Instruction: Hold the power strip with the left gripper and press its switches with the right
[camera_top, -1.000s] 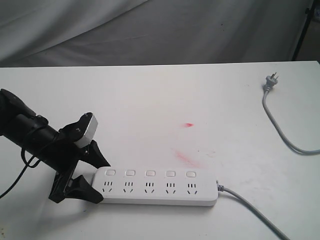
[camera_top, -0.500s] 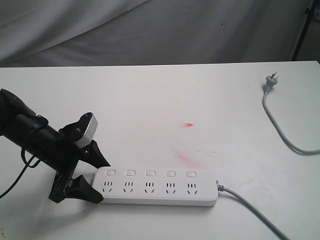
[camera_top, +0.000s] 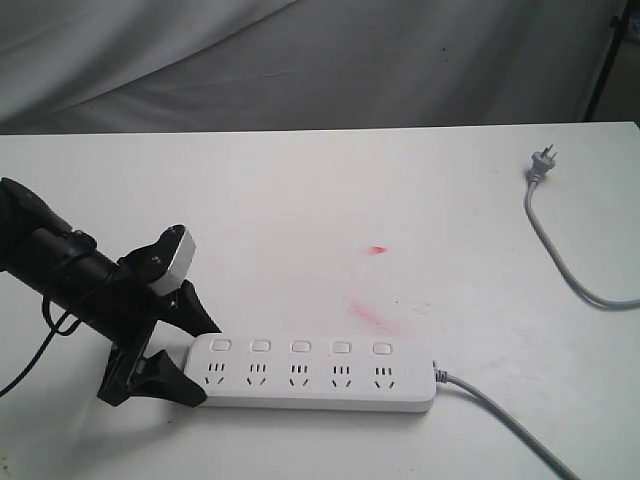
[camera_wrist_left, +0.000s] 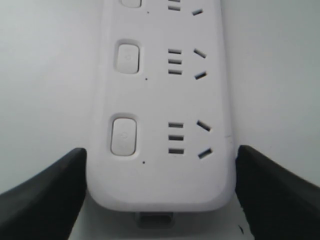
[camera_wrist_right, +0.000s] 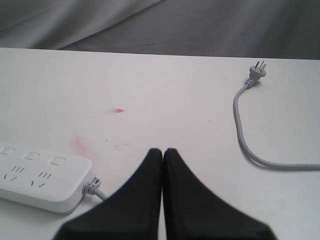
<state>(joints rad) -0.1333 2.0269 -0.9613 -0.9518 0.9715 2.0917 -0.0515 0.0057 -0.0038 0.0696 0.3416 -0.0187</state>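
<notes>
The white power strip (camera_top: 315, 372) lies flat near the table's front edge, its five sockets facing up. Its row of switches (camera_top: 300, 346) runs along the far side. My left gripper (camera_top: 203, 360) straddles the strip's left end, a black finger pressed against each long side. In the left wrist view the power strip (camera_wrist_left: 160, 100) fills the gap between the fingers of the left gripper (camera_wrist_left: 161, 160), and three switches (camera_wrist_left: 123, 135) show, the top one cut off by the picture's edge. The right gripper (camera_wrist_right: 162, 151) is shut with nothing in it, hovering off the cable end of the power strip (camera_wrist_right: 40, 175). It is outside the exterior view.
A grey cable (camera_top: 500, 420) leaves the strip's right end, and its plug (camera_top: 541, 165) lies at the table's far right. Red smudges (camera_top: 370, 313) mark the table behind the strip. Grey cloth (camera_top: 300, 60) hangs behind the table, and a black stand (camera_top: 605, 60) stands at the upper right.
</notes>
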